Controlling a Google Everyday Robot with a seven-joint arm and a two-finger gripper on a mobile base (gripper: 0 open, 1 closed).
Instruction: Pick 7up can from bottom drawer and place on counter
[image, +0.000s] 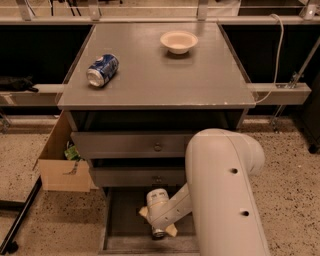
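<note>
**End effector down in the open bottom drawer**

The end effector (158, 225) sits low inside the bottom drawer (124, 220), pointing down toward the drawer's floor. A small silvery round end shows right at its tip: the 7up can (159, 233), in the drawer and mostly hidden by the wrist. The end effector is open, not clamped on the can.

The white arm (225, 190) rises from there to the right, a thick rounded link covering the cabinet's right front. Above the pulled-out tray are 2 closed grey drawers (125, 145) with round metal knobs.

On the desk (165, 75) lie 2 things, well apart: a blue-and-white can (102, 70) on its side near the left edge, and a pale bowl (179, 41) upright toward the back. A cardboard box (62, 167) stands on the floor just left of the cabinet.
</note>
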